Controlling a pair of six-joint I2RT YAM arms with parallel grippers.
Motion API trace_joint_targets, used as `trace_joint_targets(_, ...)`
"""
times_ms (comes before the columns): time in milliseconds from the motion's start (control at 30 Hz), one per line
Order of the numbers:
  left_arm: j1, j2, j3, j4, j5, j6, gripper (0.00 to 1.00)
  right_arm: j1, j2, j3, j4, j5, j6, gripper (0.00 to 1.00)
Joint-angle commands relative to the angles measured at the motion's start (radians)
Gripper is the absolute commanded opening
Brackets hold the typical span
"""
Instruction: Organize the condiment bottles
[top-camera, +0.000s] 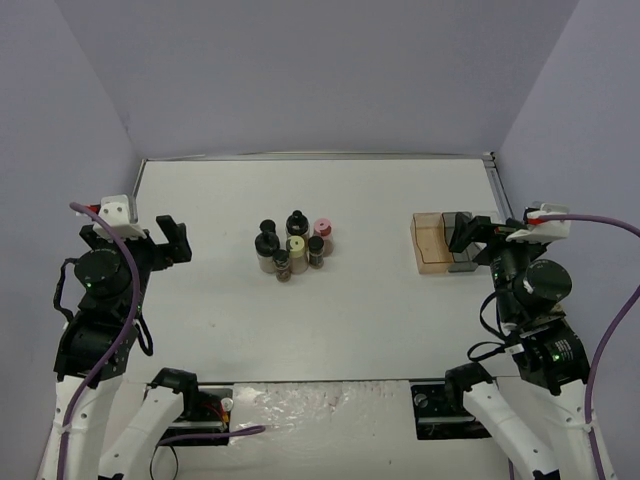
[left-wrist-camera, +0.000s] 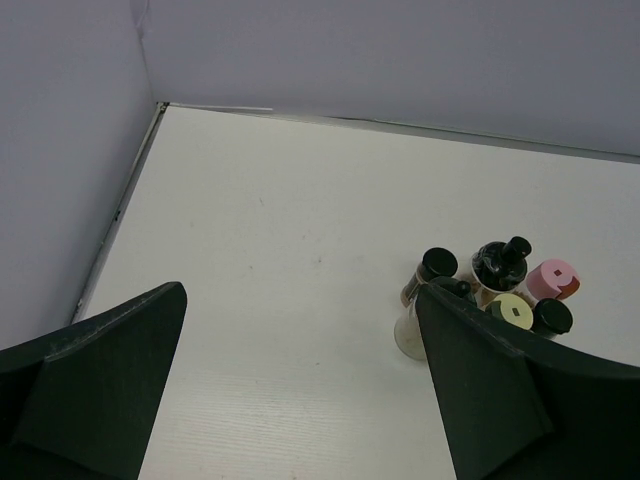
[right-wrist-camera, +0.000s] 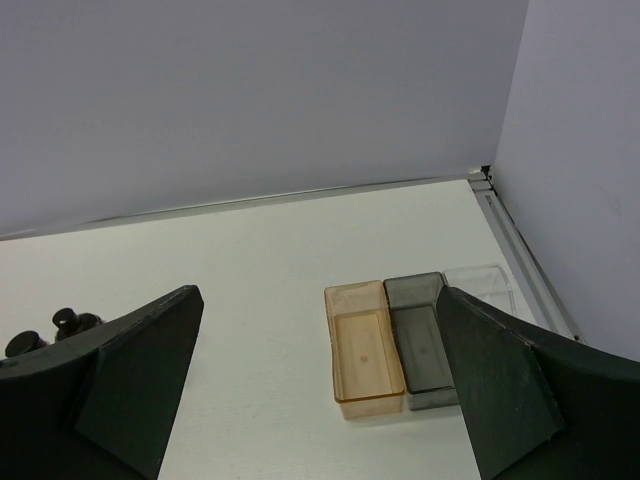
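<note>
Several small condiment bottles (top-camera: 293, 245) stand bunched upright at the table's middle, mostly black-capped, with one pink cap (top-camera: 323, 228) and one pale yellow cap (top-camera: 296, 246). The left wrist view shows the cluster (left-wrist-camera: 500, 265) at right, partly behind my right-hand finger, with the pink cap (left-wrist-camera: 553, 279) and yellow cap (left-wrist-camera: 512, 311). My left gripper (top-camera: 172, 240) (left-wrist-camera: 300, 330) is open and empty, well left of the bottles. My right gripper (top-camera: 465, 232) (right-wrist-camera: 320, 320) is open and empty, above the tray. Two black caps (right-wrist-camera: 65, 322) peek out at the right wrist view's left edge.
A compartment tray sits at the right with an empty amber bin (top-camera: 431, 243) (right-wrist-camera: 366, 350), an empty grey bin (right-wrist-camera: 420, 335) and a clear bin (right-wrist-camera: 480, 280). Grey walls enclose the table on three sides. A metal rail (right-wrist-camera: 520, 250) runs along the right edge.
</note>
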Motion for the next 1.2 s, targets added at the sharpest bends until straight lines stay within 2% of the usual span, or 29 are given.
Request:
trace_joint_targets(0,-0.005,0.031,0.019,0.083,0.011,-0.014,0.97,0.004,0.057,-0.02,0.083,0.007,0.044,1.0)
trace_joint_targets(167,-0.005,0.02,-0.016,0.095,0.011,-0.017,0.97,0.003,0.152,-0.006,0.074,-0.109,0.039,1.0)
trace_joint_targets(400,-0.007,0.021,-0.09,0.119,0.024,-0.037,0.97,0.033,0.416,0.051,0.064,-0.231,0.06,1.0)
trace_joint_targets(600,-0.007,0.028,-0.147,0.143,0.004,-0.038,0.97,0.274,0.633,0.063,0.148,-0.129,0.06,1.0)
trace_joint_targets(667,-0.007,0.03,-0.158,0.143,-0.011,-0.032,0.97,0.308,0.719,0.076,0.204,-0.135,0.055,1.0)
trace_joint_targets(900,-0.008,0.039,-0.16,0.124,-0.056,-0.028,0.97,0.358,0.939,0.157,0.372,-0.168,0.045,0.99)
trace_joint_targets(1167,-0.01,0.053,-0.165,0.116,-0.091,-0.027,0.97,0.361,1.169,0.321,0.394,-0.189,-0.002,0.87)
